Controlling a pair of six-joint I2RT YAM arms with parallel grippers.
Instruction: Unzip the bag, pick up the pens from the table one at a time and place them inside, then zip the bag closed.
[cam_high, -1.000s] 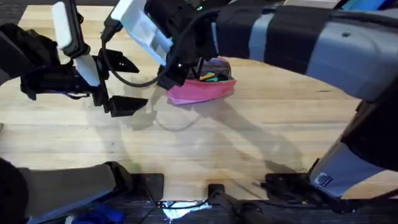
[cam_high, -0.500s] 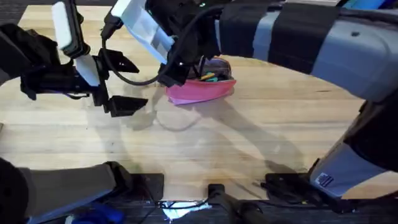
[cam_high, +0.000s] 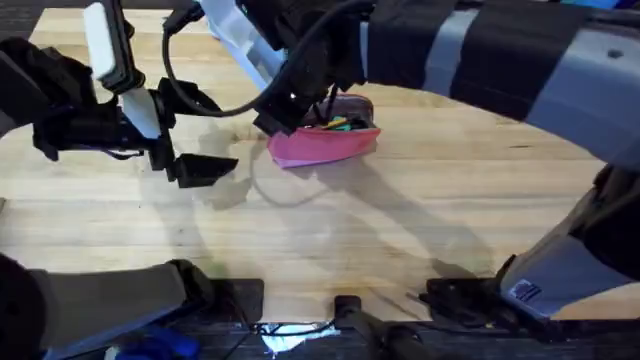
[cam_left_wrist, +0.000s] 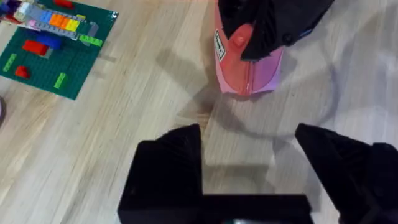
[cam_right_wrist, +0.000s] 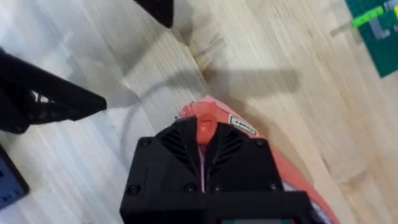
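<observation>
Light wooden planks of the table (cam_high: 420, 210) carried a pink pencil pouch (cam_high: 322, 143), its top gaping and coloured pens (cam_high: 338, 124) showing inside. At the pouch's end, the right gripper (cam_right_wrist: 200, 138) pressed its black fingers together on what looked like the zipper seam, probably to draw the zip along. Beside the pouch, well clear of it, the left gripper (cam_left_wrist: 249, 155) hovered with fingers spread wide and empty, seemingly ready to steady the fabric.
</observation>
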